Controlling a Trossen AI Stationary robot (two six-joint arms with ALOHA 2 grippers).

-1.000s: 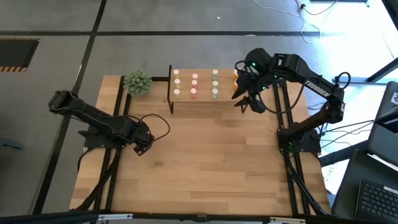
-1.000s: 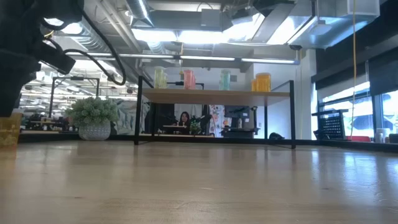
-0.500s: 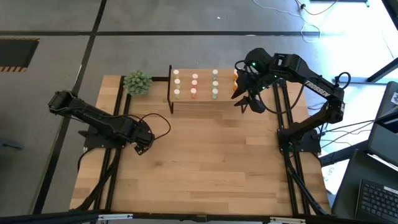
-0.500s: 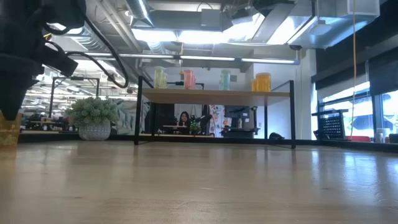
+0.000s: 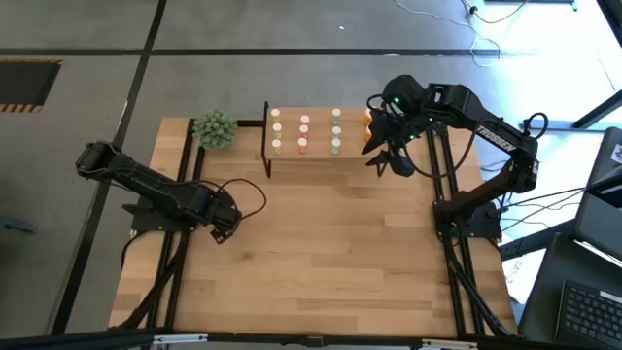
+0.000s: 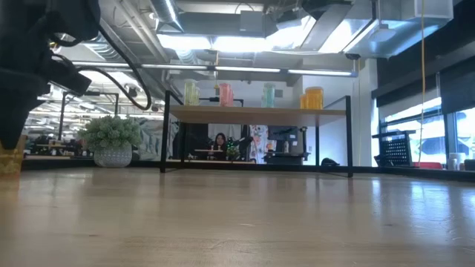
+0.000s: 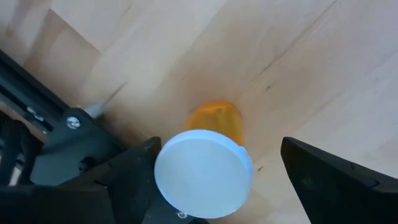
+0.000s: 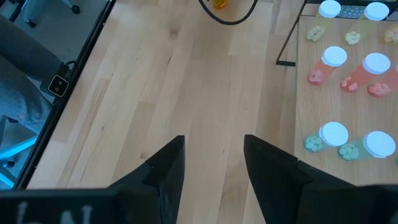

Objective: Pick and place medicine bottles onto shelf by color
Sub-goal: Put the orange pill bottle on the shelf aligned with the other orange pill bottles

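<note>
An orange medicine bottle (image 7: 214, 118) with a white cap (image 7: 202, 174) stands upright on the table near its left edge. My left gripper (image 7: 224, 180) points down over it, open, one finger close beside the cap and the other well apart. In the low view the bottle (image 6: 10, 157) shows under that gripper. The shelf (image 5: 311, 156) at the far side carries yellowish (image 5: 276, 131), pink (image 5: 304, 133), green (image 5: 336, 133) and orange (image 5: 368, 122) bottles in columns. My right gripper (image 5: 389, 160) hangs open above the table by the shelf's right end, with nothing between its fingers (image 8: 165, 168).
A green spiky plant ball (image 5: 215, 127) in a pot stands left of the shelf. Black frame rails run along the table's left (image 5: 185, 185) and right (image 5: 442, 185) sides. Bare wood (image 5: 321, 253) lies between the arms and toward the near edge.
</note>
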